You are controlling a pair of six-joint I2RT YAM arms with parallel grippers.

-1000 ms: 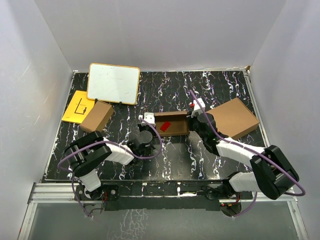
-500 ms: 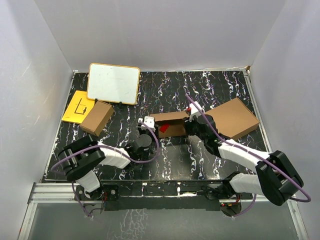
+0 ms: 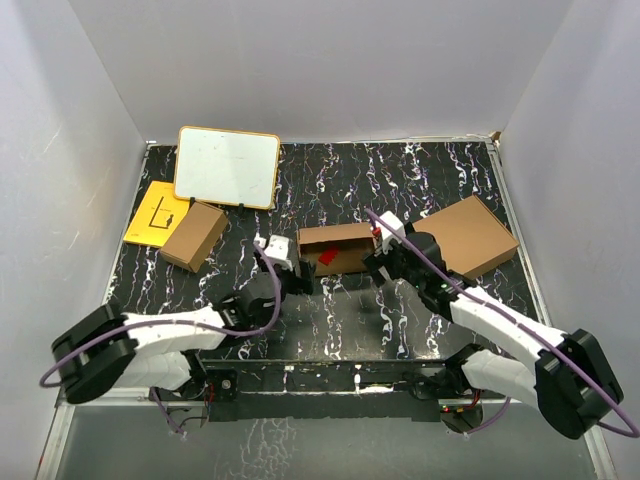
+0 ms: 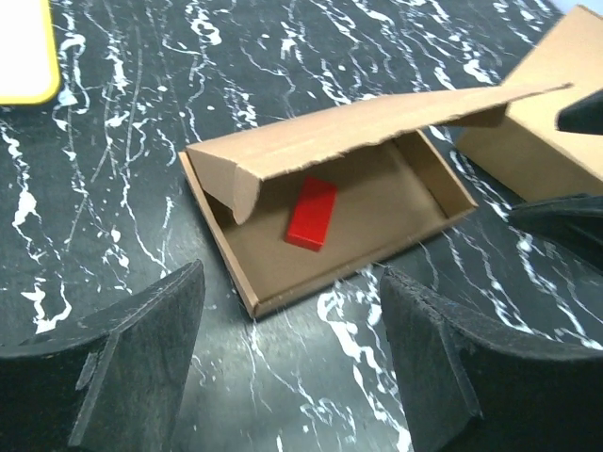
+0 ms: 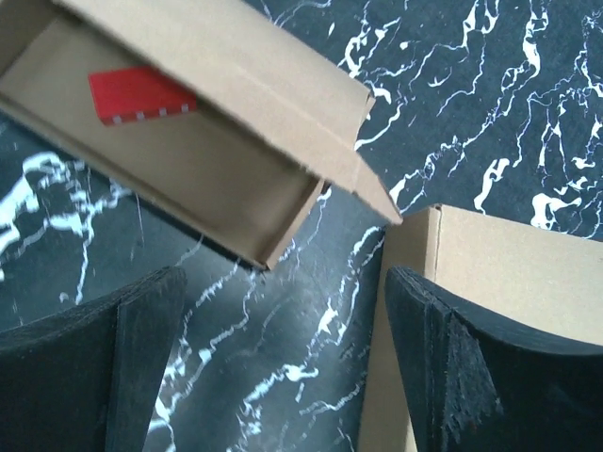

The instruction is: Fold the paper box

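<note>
paper box (image 3: 337, 248) mid-table between the arms | tray walls up, red block (image 4: 312, 212) inside | lid ajar, flap untucked: closing left | left gripper (image 4: 292, 278) spread, empty | right gripper (image 5: 283, 278) spread, empty

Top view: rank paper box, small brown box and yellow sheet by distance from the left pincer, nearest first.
From the left pincer:
1. paper box, just ahead and to its right.
2. small brown box, off to the left.
3. yellow sheet, far left, beyond that box.
</note>
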